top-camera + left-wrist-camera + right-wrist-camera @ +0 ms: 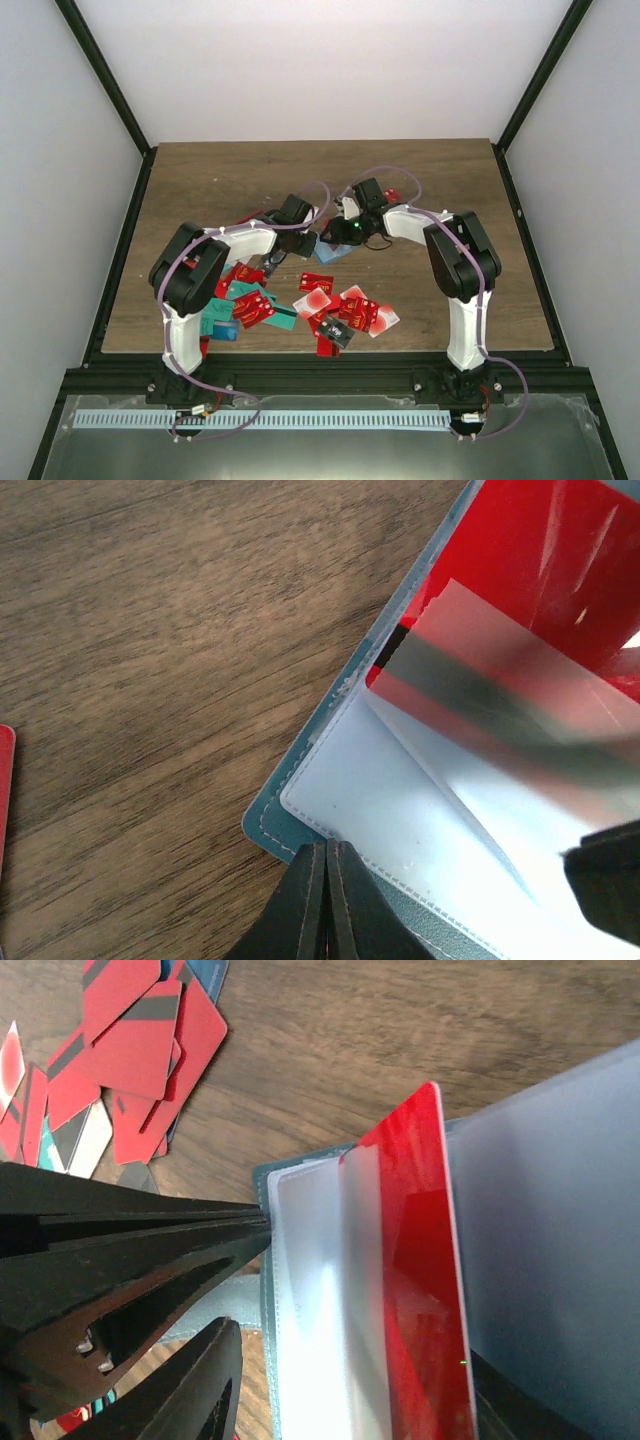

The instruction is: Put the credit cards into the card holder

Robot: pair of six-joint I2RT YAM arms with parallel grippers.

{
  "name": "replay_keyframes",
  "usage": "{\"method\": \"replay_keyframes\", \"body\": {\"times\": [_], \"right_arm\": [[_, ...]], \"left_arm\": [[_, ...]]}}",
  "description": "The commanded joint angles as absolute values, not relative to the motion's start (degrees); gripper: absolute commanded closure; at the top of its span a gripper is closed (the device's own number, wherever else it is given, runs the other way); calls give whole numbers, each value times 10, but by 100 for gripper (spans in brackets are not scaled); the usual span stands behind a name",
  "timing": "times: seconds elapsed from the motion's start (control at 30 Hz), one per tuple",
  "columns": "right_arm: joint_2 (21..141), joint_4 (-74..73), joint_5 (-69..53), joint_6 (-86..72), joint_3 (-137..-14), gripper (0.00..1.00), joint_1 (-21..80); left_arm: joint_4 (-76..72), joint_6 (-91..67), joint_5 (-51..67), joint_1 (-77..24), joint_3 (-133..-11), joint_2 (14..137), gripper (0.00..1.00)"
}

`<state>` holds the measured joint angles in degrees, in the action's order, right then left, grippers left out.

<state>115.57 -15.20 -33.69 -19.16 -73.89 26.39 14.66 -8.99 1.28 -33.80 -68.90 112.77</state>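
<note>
The teal card holder [330,253] lies open mid-table, its pale inner panels [400,820] facing up. My left gripper [326,848] is shut, and its tips press on the holder's stitched near edge [270,820]. A red credit card [415,1240] stands half inside a clear sleeve of the holder [262,1290]. My right gripper [380,1380] straddles that card and the sleeves with its jaws apart, one dark finger [200,1380] on the left. The same card [540,550] also shows in the left wrist view. Several loose credit cards [330,305] lie nearer the arm bases.
Red and teal cards [130,1050] are heaped on the wood between the holder and the table's front edge [320,350]. One red card [5,780] lies just left of the holder. Both arms [420,225] crowd the centre, with purple cables [390,175] looping above.
</note>
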Motion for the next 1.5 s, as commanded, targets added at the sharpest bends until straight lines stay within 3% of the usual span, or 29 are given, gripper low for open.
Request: {"method": "replay_keyframes", "body": {"times": [0.0, 0.13, 0.37, 0.67, 0.93, 1.47], "right_arm": [[1148, -154, -303, -192, -750, 52, 260], [1130, -149, -288, -196, -745, 47, 250], [1117, -146, -302, -192, -746, 50, 238], [1146, -147, -320, -188, -751, 68, 237], [1156, -144, -311, -187, -751, 99, 236], [1186, -131, -388, -175, -737, 99, 231]], "left_arm": [[154, -93, 25, -343, -688, 1148, 96], [155, -92, 25, -343, -688, 1149, 96], [155, -91, 24, -343, -689, 1151, 96], [155, -89, 26, -343, -690, 1154, 96], [156, -89, 26, -343, -691, 1156, 96], [157, -87, 27, -343, -696, 1164, 96]]}}
